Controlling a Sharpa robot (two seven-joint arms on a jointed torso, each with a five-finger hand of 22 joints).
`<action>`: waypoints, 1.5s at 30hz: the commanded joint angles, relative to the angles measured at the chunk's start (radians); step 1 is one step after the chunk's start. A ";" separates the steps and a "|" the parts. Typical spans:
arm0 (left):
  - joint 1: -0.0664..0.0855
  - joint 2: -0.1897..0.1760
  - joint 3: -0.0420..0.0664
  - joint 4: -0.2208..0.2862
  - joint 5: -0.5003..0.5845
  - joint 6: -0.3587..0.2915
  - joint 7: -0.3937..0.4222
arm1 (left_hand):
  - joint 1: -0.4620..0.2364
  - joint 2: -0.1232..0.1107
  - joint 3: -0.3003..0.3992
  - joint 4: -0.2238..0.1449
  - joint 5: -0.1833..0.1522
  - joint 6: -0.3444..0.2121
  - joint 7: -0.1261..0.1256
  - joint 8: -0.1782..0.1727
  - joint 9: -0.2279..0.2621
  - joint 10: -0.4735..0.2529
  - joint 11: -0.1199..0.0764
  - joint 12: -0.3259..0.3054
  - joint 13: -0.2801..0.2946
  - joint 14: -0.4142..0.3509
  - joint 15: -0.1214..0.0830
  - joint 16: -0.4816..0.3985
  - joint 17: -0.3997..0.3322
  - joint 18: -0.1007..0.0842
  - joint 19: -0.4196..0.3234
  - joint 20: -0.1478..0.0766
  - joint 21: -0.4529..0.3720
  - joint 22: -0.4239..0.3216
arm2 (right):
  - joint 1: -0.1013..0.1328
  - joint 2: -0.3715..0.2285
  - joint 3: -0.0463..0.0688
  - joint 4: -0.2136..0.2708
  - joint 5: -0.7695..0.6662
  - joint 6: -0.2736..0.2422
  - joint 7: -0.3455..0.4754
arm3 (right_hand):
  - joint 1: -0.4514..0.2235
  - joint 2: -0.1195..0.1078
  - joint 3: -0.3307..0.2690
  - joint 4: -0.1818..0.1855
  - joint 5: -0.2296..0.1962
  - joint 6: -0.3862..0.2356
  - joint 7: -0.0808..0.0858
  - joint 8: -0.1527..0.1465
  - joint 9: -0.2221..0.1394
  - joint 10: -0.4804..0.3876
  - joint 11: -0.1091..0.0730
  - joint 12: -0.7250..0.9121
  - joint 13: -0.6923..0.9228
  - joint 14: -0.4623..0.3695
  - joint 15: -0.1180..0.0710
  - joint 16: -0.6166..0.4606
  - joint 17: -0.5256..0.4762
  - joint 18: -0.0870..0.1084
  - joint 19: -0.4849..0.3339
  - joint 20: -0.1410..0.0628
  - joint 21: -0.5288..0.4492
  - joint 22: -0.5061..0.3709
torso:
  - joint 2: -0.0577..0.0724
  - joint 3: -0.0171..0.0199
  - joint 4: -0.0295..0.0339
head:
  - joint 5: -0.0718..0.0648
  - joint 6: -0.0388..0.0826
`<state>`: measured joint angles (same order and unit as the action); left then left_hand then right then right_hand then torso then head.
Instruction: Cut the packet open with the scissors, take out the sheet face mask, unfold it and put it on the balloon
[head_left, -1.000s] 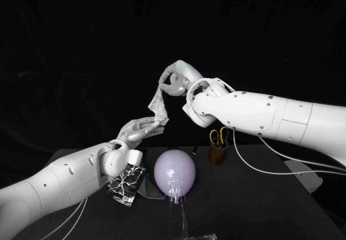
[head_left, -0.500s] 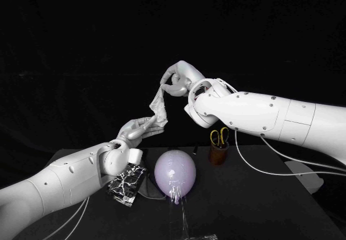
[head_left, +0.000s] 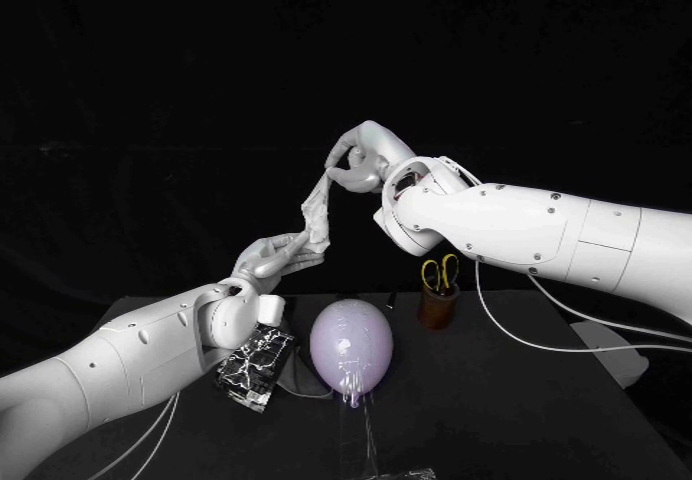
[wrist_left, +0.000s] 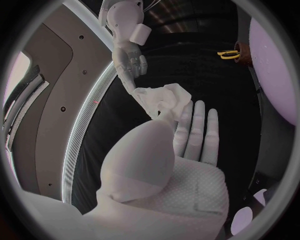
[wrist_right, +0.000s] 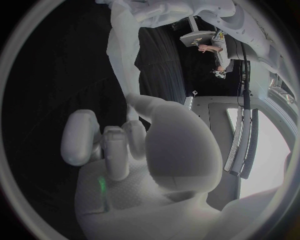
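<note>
The sheet face mask (head_left: 317, 208) hung in the air between both hands, crumpled and not yet spread.

The right hand (head_left: 355, 166) pinched the mask's upper end, raised well above the tabletop (head_left: 555, 400). The left hand (head_left: 281, 258), lower and nearer the robot, gripped the bunched lower end at its fingertips. From where I stood the sheet looked thin, limp and probably wet. I judged it would cling to itself, stretch and perhaps tear if pulled hard, so it was best taken by its outer edges and teased apart gently. The balloon (head_left: 351, 345) lay below on the tabletop, light and held down by clear tape. The packet (head_left: 257, 365) sat just beside it, under the left arm. The scissors (head_left: 437, 271) stood in a brown holder (head_left: 434, 308) behind the balloon.
</note>
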<state>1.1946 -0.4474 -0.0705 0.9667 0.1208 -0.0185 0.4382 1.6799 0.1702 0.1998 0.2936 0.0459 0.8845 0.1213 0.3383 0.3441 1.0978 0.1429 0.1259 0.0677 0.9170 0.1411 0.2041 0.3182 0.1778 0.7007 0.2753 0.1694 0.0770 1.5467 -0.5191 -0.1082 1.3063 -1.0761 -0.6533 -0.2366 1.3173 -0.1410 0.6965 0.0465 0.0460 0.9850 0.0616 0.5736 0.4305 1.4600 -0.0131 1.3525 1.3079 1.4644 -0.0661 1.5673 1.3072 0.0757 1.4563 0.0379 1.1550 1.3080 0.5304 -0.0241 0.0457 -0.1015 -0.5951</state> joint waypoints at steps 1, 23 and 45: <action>0.001 0.001 0.001 0.001 0.010 -0.035 0.009 | -0.010 -0.036 0.054 -0.001 0.004 0.009 -0.003 0.013 0.009 0.015 0.000 -0.017 -0.001 0.011 -0.001 -0.004 0.006 0.009 0.010 -0.003 0.007 -0.003 | 0.001 -0.003 0.001 0.004 -0.008 -0.002 0.002 | -0.002 0.009 -0.001 -0.005 0.004 0.007 0.001 0.006 0.009 0.008 0.001 -0.001 0.088 0.106 -0.004 0.003 0.264 -0.006 0.004 -0.001 -0.003 0.171 | 0.000 0.0002 -0.0003 | 0.000 0.000; 0.000 0.005 0.001 -0.011 0.024 -0.094 -0.016 | -0.062 -0.177 0.300 -0.010 0.003 -0.002 0.009 0.063 0.064 0.058 -0.003 -0.055 -0.001 0.033 -0.006 -0.025 0.029 0.008 0.024 -0.005 0.016 -0.004 | 0.001 -0.035 0.006 0.046 0.000 -0.082 0.047 | -0.004 0.010 0.000 -0.010 0.004 0.007 0.002 0.006 0.009 0.007 0.002 -0.004 0.087 0.106 -0.004 0.003 0.264 -0.007 0.006 -0.001 0.002 0.172 | 0.001 0.0001 0.0000 | 0.002 0.001; 0.000 0.007 0.001 -0.014 -0.001 -0.126 -0.077 | -0.079 -0.202 0.349 -0.021 0.004 -0.007 0.028 0.076 0.079 0.070 -0.002 -0.057 0.000 0.041 -0.013 -0.028 0.038 0.004 0.045 0.012 0.029 0.000 | 0.001 -0.048 0.013 0.075 0.024 -0.135 0.095 | -0.004 0.011 0.000 -0.011 0.004 0.007 0.002 0.006 0.009 0.008 0.002 -0.002 0.088 0.106 -0.004 0.003 0.264 -0.007 0.006 -0.001 0.004 0.172 | 0.000 -0.0002 -0.0001 | 0.002 0.002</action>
<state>1.1963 -0.4406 -0.0695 0.9542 0.1326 -0.1278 0.3927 1.6024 -0.0268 0.5081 0.3049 0.0435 0.8787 0.1418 0.4110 0.4228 1.1638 0.1410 0.0727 0.0670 0.9526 0.1272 0.1818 0.3543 0.1764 0.7384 0.2879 0.1927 0.0754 1.5442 -0.5649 -0.0992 1.3801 -1.0514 -0.7508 -0.1692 1.3103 -0.1398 0.6955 0.0398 0.0465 0.9865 0.0633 0.5769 0.4308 1.4572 -0.0123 1.3523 1.3081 1.4644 -0.0661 1.5666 1.3074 0.0757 1.4570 0.0372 1.1549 1.3073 0.5307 -0.0242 0.0456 -0.0991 -0.5937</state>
